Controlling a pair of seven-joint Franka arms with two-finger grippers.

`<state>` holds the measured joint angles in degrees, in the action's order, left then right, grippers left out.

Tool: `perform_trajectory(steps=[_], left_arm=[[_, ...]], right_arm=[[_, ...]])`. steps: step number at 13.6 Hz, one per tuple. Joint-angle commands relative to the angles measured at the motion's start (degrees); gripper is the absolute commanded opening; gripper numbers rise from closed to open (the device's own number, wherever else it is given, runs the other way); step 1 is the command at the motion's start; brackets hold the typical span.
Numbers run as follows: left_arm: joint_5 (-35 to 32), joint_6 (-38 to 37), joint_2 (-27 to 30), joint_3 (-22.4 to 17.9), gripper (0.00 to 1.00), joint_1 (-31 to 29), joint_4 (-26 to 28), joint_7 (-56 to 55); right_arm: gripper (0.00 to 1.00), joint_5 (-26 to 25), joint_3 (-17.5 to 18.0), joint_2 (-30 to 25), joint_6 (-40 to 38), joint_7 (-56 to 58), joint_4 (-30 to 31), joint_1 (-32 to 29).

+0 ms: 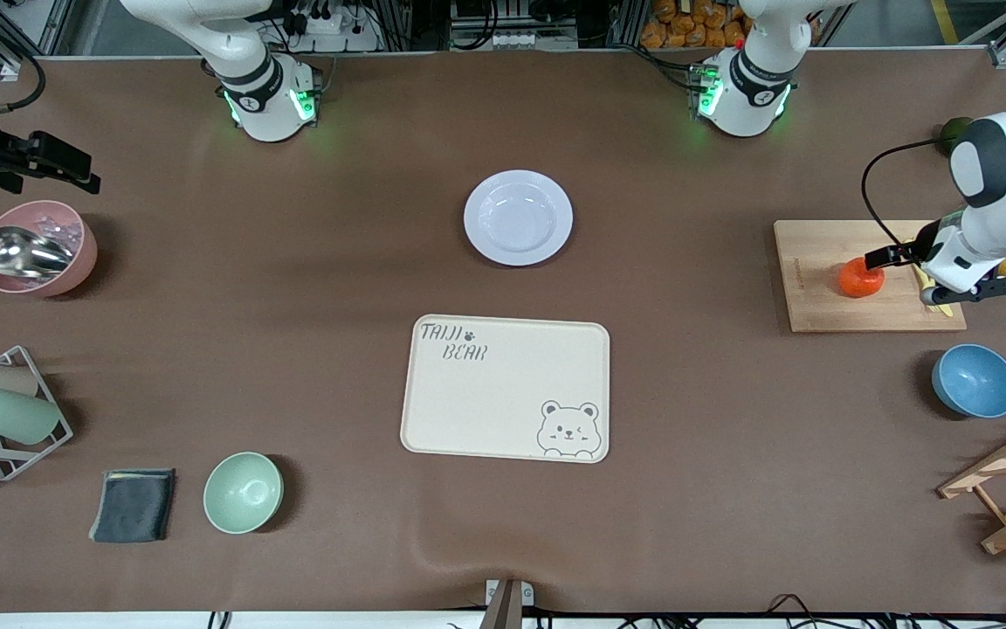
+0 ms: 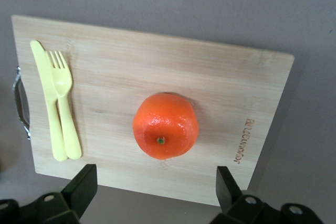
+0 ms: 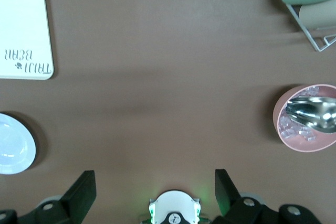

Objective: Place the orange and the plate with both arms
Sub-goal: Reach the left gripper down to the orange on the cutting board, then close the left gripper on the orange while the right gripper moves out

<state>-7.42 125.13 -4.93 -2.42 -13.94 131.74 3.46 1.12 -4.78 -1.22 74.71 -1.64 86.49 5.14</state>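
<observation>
Left end effector [image 2: 155, 192] hangs over the board [image 1: 817, 301] at the left arm's end of the worktop [image 1: 337, 288], fingers [image 2: 81, 187] spread wide, nothing between them. Orange [image 2: 165, 125] sits on the board, stem up, directly under the open gap in the left wrist view, clear of both fingers. Yellow knife [image 2: 46, 98] and fork [image 2: 65, 106] lie side by side near the board's handle end, well apart from the orange, so there is bare wood all round the fruit. Orange is nearer the board's plate-side end; the arm's wrist covers part of the other end in the front view. Plate [image 1: 518, 217] lies mid-worktop, farther from the front camera than the bear tray [image 1: 506, 387], with open brown worktop on every side; nothing touches its rim. Tray is bare. Blue bowl [image 1: 974, 380] lies nearer the front camera than the board, apart from it. Right end effector [image 3: 155, 190] waits high over the right arm's end of the worktop, fingers [image 3: 79, 190] apart and empty, pink bowl [image 1: 36, 247] with scoop [image 1: 23, 251] below it.
</observation>
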Motion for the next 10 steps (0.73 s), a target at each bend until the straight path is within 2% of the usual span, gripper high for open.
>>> perform_trajectory(steps=[1,4,10], left_arm=[[-1.19,2.47,-1.39,0.57,1.0,-0.13,0.79,0.14],[-1.19,7.57,-2.54,0.48,1.0,-0.83,2.72,0.14],[-2.6,10.65,-6.14,0.48,1.0,-1.0,2.73,0.23]], right_arm=[[1.0,0.46,-0.23,1.31,-3.16,-0.2,-0.98,0.57],[1.0,1.95,-0.23,2.53,-5.36,-0.38,-0.89,2.67],[1.0,3.45,-0.23,4.73,-6.86,-0.55,-0.89,6.28]])
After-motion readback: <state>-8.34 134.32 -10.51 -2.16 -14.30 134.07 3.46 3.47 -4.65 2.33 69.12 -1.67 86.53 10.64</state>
